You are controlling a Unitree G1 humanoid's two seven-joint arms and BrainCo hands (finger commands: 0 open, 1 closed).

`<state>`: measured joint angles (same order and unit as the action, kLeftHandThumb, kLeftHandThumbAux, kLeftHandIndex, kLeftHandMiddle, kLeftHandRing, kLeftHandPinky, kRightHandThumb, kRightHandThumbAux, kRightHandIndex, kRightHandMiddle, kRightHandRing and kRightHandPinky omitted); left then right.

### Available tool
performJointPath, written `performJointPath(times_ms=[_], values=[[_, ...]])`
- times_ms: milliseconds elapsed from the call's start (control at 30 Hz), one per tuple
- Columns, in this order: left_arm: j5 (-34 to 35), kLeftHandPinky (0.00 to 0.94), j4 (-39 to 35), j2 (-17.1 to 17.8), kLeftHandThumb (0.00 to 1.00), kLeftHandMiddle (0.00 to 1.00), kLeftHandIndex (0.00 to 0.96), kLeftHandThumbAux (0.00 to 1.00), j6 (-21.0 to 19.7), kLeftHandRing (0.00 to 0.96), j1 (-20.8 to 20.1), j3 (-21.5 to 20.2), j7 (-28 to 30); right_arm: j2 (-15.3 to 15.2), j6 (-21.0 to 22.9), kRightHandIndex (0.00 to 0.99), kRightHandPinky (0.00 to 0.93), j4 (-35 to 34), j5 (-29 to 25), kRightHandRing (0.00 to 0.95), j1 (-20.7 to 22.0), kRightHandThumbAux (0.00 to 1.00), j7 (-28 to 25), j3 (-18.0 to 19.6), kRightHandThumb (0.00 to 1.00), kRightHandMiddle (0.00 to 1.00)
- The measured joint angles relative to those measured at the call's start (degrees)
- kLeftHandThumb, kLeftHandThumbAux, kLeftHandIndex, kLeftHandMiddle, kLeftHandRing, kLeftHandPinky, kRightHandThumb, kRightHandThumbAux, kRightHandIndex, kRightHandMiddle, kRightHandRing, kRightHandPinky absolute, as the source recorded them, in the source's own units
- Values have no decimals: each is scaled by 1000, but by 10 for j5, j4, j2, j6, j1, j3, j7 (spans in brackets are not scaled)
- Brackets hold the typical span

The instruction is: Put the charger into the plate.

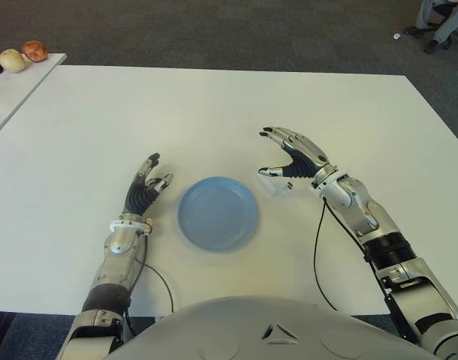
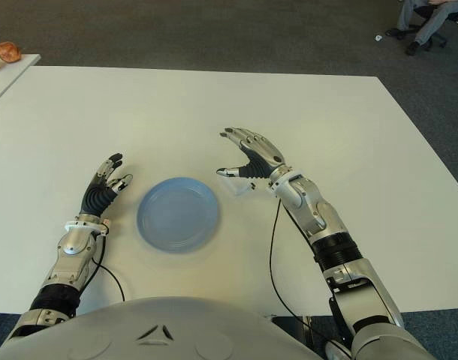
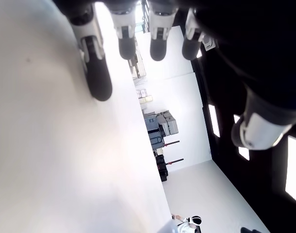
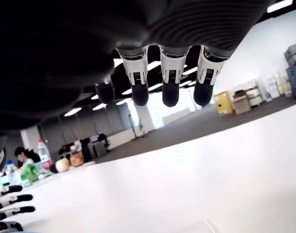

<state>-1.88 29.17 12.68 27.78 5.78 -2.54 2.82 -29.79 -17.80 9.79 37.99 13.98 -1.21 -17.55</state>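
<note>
Blue plate empty, sitting on white table near the front edge, between the two hands. Charger, small and white, lying on the table just beside the plate on its right side, apart from the rim as far as can be told. Right hand poised over the charger, fingers spread wide and extended, thumb tip close above or at it; contact not clear, and nothing gripped — right wrist view shows four straight fingertips with nothing between them. Left hand showing beside the plate on its left side, fingers relaxed and open, holding nothing, idle. Judged progress: early, nothing accomplished yet. Still to do: closing on the charger, lifting, a short carry leftward over the rim, release onto the plate. Some round fruit-like objects on a neighbouring table at far left, well apart from the work. Seated person's legs at far right background.
</note>
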Motion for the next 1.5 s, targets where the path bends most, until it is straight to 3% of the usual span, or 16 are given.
performJointPath(times_ms=[300,433,667,833,1233,1500], values=[[-3,65,12,0,0,86,110,511,11,70,-6,2,-1,52,121,0,105,-88,40,21,-50,310,-2,2,245,0],[-3,69,18,0,0,86,107,511,16,73,-10,3,-1,83,171,0,183,-114,68,57,-81,312,7,-5,276,0],[-3,69,24,0,0,86,103,515,20,75,-14,4,-1,142,268,0,172,-168,116,63,-135,319,26,-12,288,0],[-2,67,25,0,0,84,91,527,20,73,-16,5,0,169,311,0,158,-191,140,47,-158,327,36,-18,285,0],[3,65,29,-1,0,79,76,548,20,66,-19,5,1,185,326,0,108,-185,159,15,-208,332,121,-18,313,0],[8,69,32,-1,0,79,70,547,21,66,-22,5,5,185,324,0,92,-183,157,6,-214,329,147,-17,316,0]])
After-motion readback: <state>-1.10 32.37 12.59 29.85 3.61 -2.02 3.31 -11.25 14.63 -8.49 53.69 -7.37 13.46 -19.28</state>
